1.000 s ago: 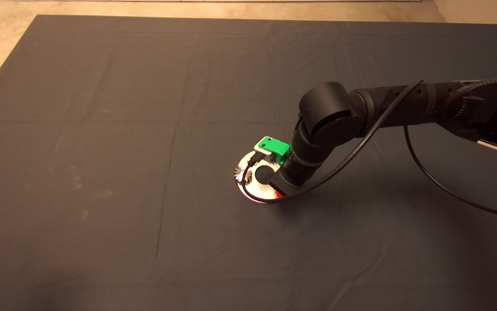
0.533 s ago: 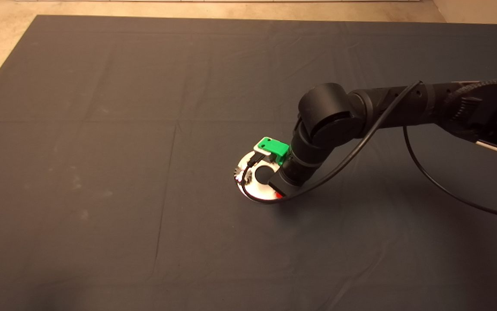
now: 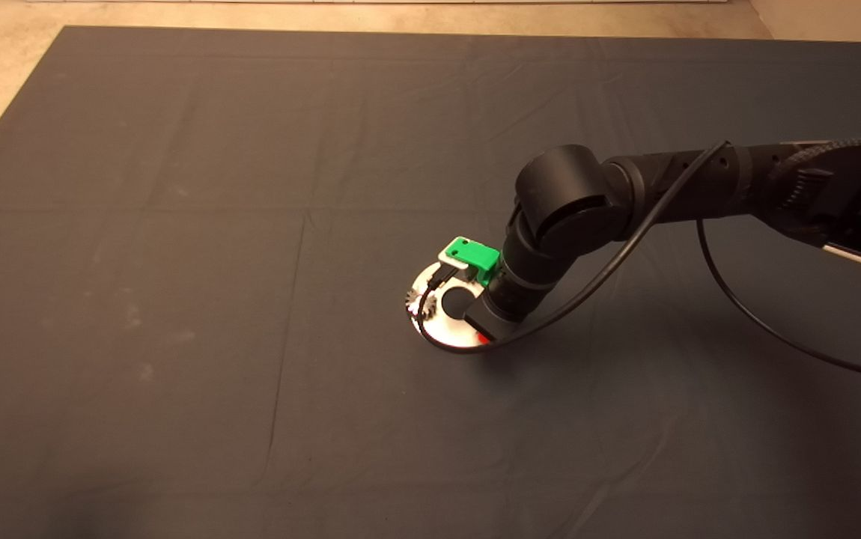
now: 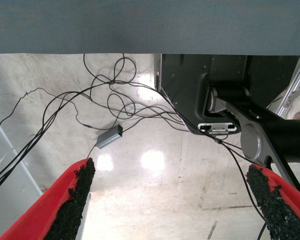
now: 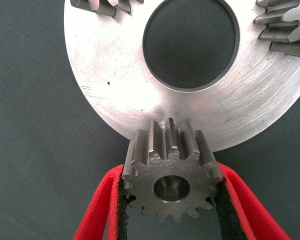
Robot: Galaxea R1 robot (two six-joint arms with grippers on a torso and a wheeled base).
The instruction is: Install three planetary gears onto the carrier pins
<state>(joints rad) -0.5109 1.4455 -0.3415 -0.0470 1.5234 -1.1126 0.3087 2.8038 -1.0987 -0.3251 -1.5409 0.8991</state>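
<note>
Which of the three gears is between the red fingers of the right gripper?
The gear at the disc's near rim, flanked by the right gripper's pads, bore facing the camera. The other two gears sit across the disc, only partly in view.

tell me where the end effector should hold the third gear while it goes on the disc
By its toothed rim, one pad on each opposite flank, as the right end effector has the gear now. This leaves the centre bore and both flat faces clear for a pin. Coming from outside the disc keeps the fingers off the two gears already there.
</note>
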